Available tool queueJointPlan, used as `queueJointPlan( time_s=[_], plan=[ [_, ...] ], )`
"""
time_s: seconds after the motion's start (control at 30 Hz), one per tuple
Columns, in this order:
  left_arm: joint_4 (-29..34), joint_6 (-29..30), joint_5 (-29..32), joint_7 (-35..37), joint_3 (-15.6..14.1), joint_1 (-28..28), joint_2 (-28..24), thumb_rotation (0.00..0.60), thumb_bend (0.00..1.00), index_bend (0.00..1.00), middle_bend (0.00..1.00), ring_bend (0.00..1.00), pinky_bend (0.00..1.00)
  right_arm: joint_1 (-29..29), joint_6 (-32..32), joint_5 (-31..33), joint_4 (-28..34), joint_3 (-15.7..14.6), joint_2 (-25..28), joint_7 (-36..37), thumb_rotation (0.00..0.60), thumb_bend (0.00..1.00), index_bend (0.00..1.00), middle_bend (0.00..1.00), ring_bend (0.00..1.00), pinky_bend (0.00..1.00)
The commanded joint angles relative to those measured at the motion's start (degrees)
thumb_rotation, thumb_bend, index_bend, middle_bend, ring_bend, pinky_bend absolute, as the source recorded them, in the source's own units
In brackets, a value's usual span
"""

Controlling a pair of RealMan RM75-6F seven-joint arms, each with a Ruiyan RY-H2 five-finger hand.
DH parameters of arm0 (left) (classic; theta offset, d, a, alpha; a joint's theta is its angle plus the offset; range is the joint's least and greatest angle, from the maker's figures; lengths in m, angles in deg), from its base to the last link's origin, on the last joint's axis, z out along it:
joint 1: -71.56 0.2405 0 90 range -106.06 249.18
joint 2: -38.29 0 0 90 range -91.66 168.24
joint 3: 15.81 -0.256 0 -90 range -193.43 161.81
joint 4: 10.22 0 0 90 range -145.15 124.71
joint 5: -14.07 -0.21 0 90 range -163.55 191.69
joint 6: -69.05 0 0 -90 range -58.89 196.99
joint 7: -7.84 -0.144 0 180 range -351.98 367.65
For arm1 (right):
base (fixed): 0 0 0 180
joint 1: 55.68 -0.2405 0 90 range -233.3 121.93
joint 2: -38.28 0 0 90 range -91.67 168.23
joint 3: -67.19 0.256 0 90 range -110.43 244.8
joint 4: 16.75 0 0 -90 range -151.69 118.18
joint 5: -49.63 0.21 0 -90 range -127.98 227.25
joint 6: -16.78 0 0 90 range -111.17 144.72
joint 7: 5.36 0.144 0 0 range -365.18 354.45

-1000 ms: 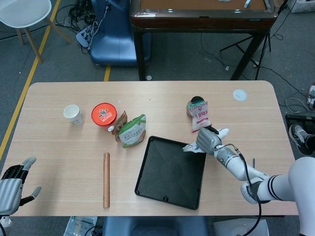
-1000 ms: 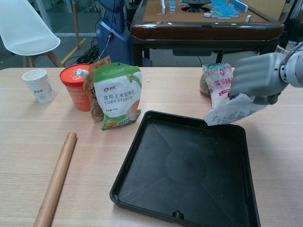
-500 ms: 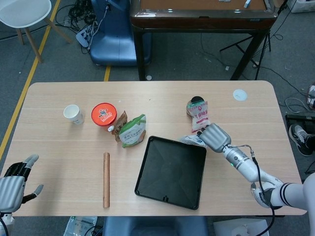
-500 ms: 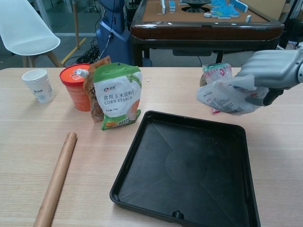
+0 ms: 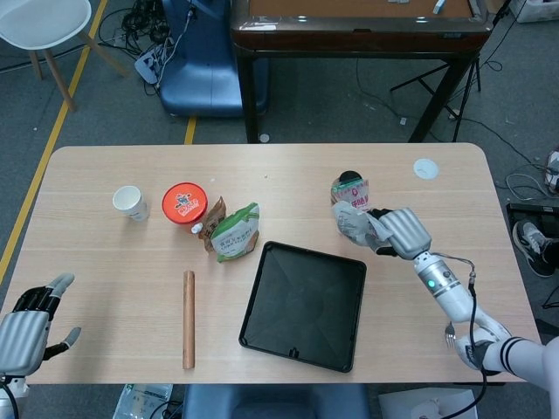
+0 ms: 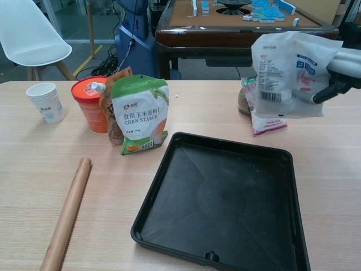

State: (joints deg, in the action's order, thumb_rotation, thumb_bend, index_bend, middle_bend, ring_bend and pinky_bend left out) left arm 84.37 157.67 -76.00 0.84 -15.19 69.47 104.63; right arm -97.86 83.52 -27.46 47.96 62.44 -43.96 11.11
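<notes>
My right hand (image 5: 400, 232) grips a white translucent bag (image 5: 353, 223) with blue print, held in the air past the far right corner of the black tray (image 5: 304, 305). In the chest view the bag (image 6: 287, 73) hangs upright and high, and the right hand (image 6: 343, 70) shows only at the frame's right edge. Behind the bag stand a pink-labelled packet (image 6: 269, 125) and a dark jar (image 5: 349, 179). My left hand (image 5: 24, 327) hovers off the table's near left corner with its fingers apart, holding nothing.
Left of the tray (image 6: 220, 203) stand a green corn starch bag (image 6: 140, 113), a brown pouch (image 5: 212, 218), a red tub (image 6: 87, 104) and a paper cup (image 6: 46, 101). A wooden rolling pin (image 6: 66, 214) lies near the front. A white disc (image 5: 425, 168) sits far right.
My right hand has raised the white bag from the tray's far right corner, up and to the right. The bag went from crumpled low to hanging upright. The left hand barely moved.
</notes>
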Motion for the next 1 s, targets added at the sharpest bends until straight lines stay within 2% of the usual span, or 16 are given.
queueJointPlan(
  time_s=[0.03,0.27,0.6,0.67,0.83,1.0],
  plan=[
    [0.18,-0.07,0.01,-0.18,-0.04,-0.04,-0.07,0.600,0.20,0.12,0.15,0.19,0.15,2.78,0.49,-1.54,-4.85,2.86,-3.66,7.89,0.600,1.00,0.96,0.85,0.77,0.80],
    [0.79,-0.36,-0.08,-0.58,-0.29,-0.13,-0.05,0.600,0.20,0.12,0.15,0.19,0.15,3.50,-2.60,-1.78,-12.26,5.77,-10.05,17.91,0.600,1.00,0.95,0.82,0.74,0.78],
    [1.18,-0.64,0.29,-0.45,-0.38,-0.15,-0.26,0.600,0.20,0.12,0.15,0.19,0.15,0.54,-7.37,-5.43,-21.15,6.93,-17.03,23.53,0.600,0.98,0.79,0.70,0.60,0.64],
    [1.19,-0.60,0.56,-0.23,-0.38,-0.03,-0.35,0.600,0.20,0.12,0.15,0.19,0.14,-0.04,-8.12,-6.04,-22.11,7.04,-17.77,23.95,0.600,0.90,0.75,0.66,0.56,0.60],
    [1.08,-0.80,0.99,0.19,-0.52,0.13,-0.37,0.600,0.20,0.12,0.15,0.19,0.13,-0.83,-9.79,-6.97,-23.33,7.10,-18.82,24.36,0.600,0.60,0.65,0.56,0.45,0.49],
    [1.02,-1.35,0.84,0.43,-0.76,-0.07,-0.16,0.600,0.20,0.12,0.15,0.19,0.13,-1.16,-11.00,-7.15,-24.30,7.61,-19.66,25.42,0.600,0.49,0.59,0.50,0.37,0.41]
  ],
)
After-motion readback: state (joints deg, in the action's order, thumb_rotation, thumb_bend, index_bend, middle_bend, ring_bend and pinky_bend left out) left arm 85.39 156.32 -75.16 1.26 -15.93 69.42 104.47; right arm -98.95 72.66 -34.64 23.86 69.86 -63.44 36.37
